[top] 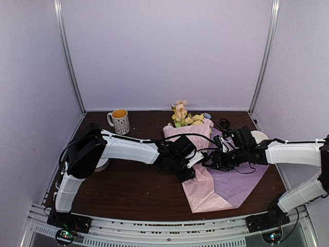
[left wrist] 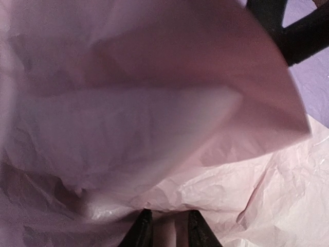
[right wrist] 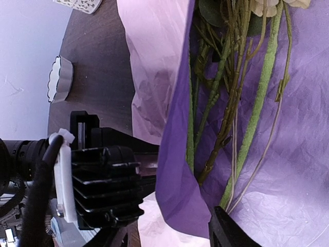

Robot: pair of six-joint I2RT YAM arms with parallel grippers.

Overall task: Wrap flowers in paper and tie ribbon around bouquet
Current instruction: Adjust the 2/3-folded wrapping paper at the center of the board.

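The flowers lie on the paper, blooms toward the back wall. Their green stems rest on the sheet's purple inner face. The paper's outer face is pale pink, and its left side is folded up over the stems. My left gripper is part open at that raised pink fold, which fills the left wrist view around the dark fingertips. My right gripper stands open just right of it, with the fold's purple edge loose between its jaws. A black loop that may be the ribbon lies beside the blooms.
A patterned mug with an orange inside stands at the back left. A white fluted dish sits behind the right arm. The left arm's black gripper body is close beside my right fingers. Dark brown table shows at the front left.
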